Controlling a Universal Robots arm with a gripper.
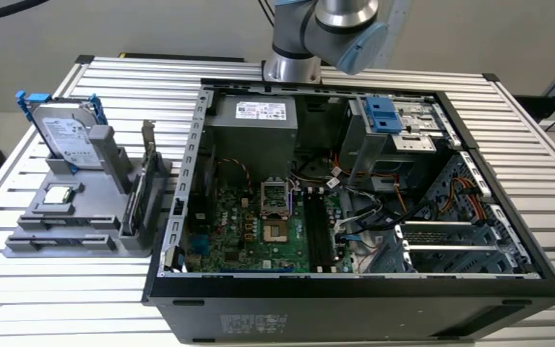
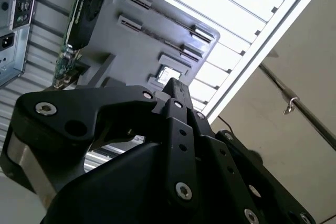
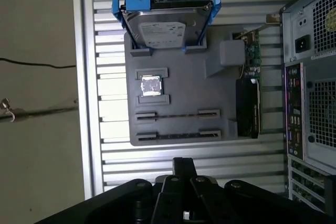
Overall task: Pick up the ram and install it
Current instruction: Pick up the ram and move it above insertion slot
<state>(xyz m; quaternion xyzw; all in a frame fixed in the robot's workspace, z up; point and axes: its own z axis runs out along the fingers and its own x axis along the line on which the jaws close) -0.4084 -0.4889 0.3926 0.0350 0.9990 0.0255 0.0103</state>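
In the first wrist view a grey holder tray (image 3: 178,85) lies on the slatted table. Two long slots cross it, each with a thin dark strip standing on edge. These look like the ram (image 3: 176,136), the second strip (image 3: 176,115) lying parallel beside it. My gripper (image 3: 184,165) hangs well above the table just off the tray's edge nearest the ram slots. Its fingertips are together with nothing between them. In the second wrist view the gripper (image 2: 174,85) points at the same tray (image 2: 157,35). The open computer case (image 1: 355,210) shows black motherboard slots (image 1: 320,231).
On the tray stand a silver hard drive with blue rails (image 3: 165,22), a small square chip (image 3: 151,85) and an upright card with a metal bracket (image 3: 248,93). The case's rear panel (image 3: 312,77) rises beside the tray. The arm's base (image 1: 331,36) stands behind the case.
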